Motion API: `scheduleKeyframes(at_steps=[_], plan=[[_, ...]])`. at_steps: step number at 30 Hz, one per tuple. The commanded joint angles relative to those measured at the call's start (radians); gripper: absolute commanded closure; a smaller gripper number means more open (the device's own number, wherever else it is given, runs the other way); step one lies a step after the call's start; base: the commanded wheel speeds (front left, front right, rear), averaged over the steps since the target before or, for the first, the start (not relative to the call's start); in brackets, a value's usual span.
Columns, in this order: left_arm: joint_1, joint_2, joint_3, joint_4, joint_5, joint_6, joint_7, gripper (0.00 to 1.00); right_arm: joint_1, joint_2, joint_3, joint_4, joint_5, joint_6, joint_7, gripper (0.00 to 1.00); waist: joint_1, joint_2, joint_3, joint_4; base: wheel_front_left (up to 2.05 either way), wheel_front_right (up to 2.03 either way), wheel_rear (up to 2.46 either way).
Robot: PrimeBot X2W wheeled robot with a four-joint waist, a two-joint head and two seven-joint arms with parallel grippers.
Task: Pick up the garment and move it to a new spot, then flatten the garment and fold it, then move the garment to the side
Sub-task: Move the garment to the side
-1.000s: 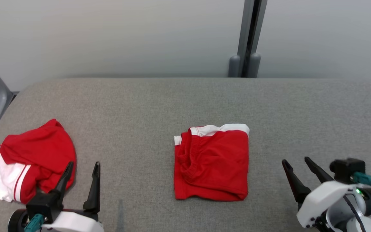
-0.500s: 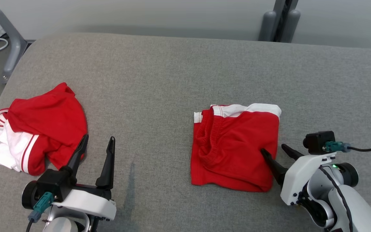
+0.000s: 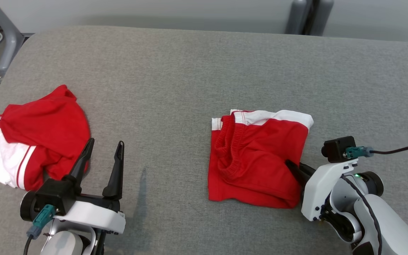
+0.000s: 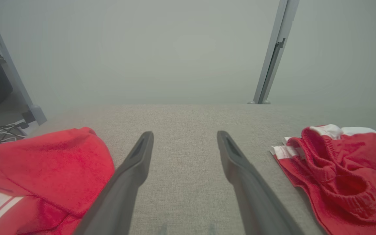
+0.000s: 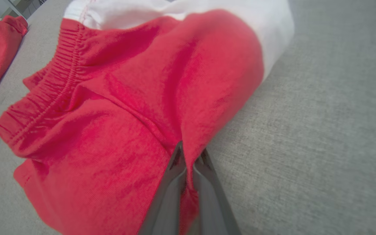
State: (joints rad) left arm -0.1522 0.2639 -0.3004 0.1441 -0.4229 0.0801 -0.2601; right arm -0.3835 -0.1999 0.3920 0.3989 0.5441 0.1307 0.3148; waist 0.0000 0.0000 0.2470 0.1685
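2 hands, R hand (image 5: 189, 150) pinching folded red garment (image 3: 257, 159) edge, L hand (image 3: 105, 141) spread wide, empty

A fold at the folded garment's (image 3: 257, 159) right edge partly hides the right hand's (image 3: 293, 167) fingers, and the crumpled garment (image 3: 37, 134) well to its left is cut by the head view's edge.
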Motion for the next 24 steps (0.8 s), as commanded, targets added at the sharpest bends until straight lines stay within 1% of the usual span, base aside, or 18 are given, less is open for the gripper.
scheduleKeyframes(at_steps=[1, 6, 15, 22, 24], plan=[[-0.015, 0.001, 0.007, -0.005, 0.006, -0.004, -0.006, 0.0, -0.005, -0.012, 0.003, 0.0, -0.009, 0.0, -0.006, 1.0, 0.0, 0.0, 0.001, -0.009, 0.0, 0.0, 0.0], [-0.003, 0.008, 0.022, -0.032, 0.02, -0.008, -0.006, 0.0, 0.01, -0.025, 0.021, -0.036, -0.022, 0.0, -0.023, 1.0, 0.0, 0.0, 0.005, -0.074, 0.0, 0.0, 0.0], [0.004, 0.038, 0.035, -0.087, 0.035, -0.007, -0.001, 0.0, 0.058, -0.065, 0.018, -0.113, -0.059, 0.0, -0.026, 1.0, 0.0, 0.0, 0.031, -0.259, 0.0, 0.0, 0.0], [-0.015, 0.08, 0.038, -0.149, 0.048, -0.007, 0.033, 0.0, 0.046, -0.112, 0.009, -0.157, -0.087, 0.0, -0.03, 1.0, 0.0, 0.0, 0.071, -0.388, 0.0, 0.0, 0.0], [-0.023, 0.093, 0.039, -0.168, 0.049, -0.008, 0.044, 0.0, 0.023, -0.138, 0.008, -0.158, -0.102, 0.0, -0.031, 1.0, 0.0, 0.0, 0.083, -0.415, 0.0, 0.0, 0.0]])
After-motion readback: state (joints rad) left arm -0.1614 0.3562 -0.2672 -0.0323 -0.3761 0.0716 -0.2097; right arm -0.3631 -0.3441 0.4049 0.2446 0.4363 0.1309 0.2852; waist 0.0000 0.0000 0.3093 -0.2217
